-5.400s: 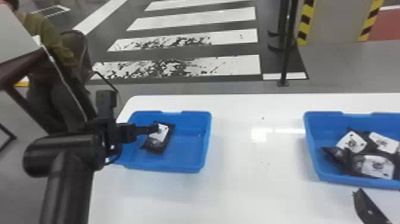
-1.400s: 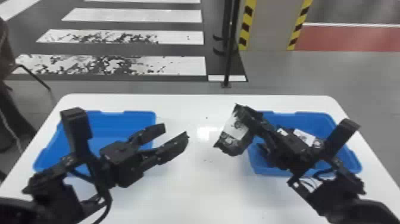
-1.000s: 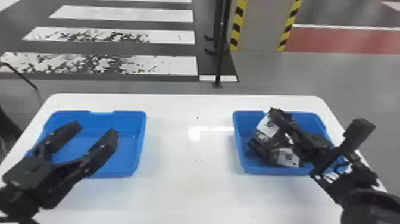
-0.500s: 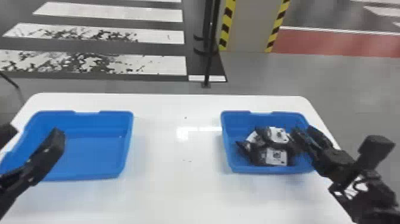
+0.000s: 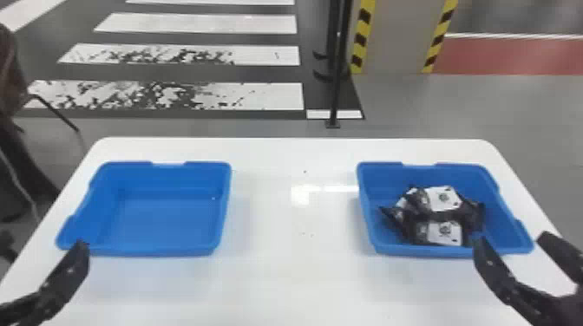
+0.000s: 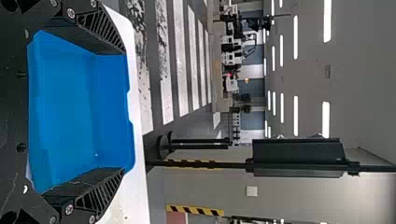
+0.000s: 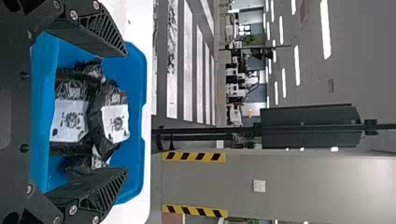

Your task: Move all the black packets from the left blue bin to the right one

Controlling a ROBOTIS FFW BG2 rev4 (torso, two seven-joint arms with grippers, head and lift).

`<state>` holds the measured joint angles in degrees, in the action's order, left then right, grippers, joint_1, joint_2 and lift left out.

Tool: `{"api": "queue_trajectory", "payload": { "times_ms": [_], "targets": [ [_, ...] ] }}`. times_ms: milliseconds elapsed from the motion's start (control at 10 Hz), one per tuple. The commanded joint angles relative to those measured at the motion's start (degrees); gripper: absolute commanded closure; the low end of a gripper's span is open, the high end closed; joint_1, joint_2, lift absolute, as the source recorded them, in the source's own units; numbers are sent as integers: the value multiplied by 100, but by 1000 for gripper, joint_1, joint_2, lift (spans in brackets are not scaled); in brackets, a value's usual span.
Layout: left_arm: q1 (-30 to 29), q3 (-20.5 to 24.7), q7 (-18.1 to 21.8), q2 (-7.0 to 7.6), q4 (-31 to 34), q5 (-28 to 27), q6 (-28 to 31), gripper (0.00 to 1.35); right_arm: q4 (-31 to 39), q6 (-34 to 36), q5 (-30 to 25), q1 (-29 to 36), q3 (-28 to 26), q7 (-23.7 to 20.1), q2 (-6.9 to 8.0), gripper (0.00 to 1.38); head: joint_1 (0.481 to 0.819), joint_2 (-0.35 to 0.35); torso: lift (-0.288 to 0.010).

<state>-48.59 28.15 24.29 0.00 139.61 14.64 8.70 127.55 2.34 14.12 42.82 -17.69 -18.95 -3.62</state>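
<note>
On the table [image 5: 295,286], the head view shows two bins: the left blue bin [image 5: 169,221] and the right blue bin [image 5: 381,182], holding at least three overlapping black packets [image 5: 444,199], partly hidden, exact count unclear. One finger of the left pincer [image 5: 67,268] shows, the rest cut off; the right pincer [image 5: 511,238] shows two. Left wrist view: the left pincer [image 6: 123,111] is released, its two fingers wide apart. Right wrist view: the right pincer [image 7: 126,113] is released too.

Pretty wide lane ran to the far edge of the tabletop [image 5: 295,277], between left bin [image 5: 152,251] and right bin [image 5: 412,250]. Their walls, plus the right one's piled black packets [image 5: 444,199], got in the way.
</note>
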Motion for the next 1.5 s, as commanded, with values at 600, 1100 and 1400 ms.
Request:
{"api": "queue_trajectory", "payload": {
  "times_ms": [600, 1100, 1400],
  "targets": [
    [-76, -187, -4, -15, -356, -162, -477, 159, 836, -389, -30, 1188, 341, 128, 212, 147, 695, 133, -140],
    [-48, -301, -12, -15, -356, -59, -421, 159, 640, -375, 62, 1062, 489, 128, 133, 147, 695, 119, -140],
    [-20, -358, -12, -15, -412, -36, -378, 159, 597, -375, 187, 1020, 569, 128, 89, 147, 695, 127, -140]
  ]
}}
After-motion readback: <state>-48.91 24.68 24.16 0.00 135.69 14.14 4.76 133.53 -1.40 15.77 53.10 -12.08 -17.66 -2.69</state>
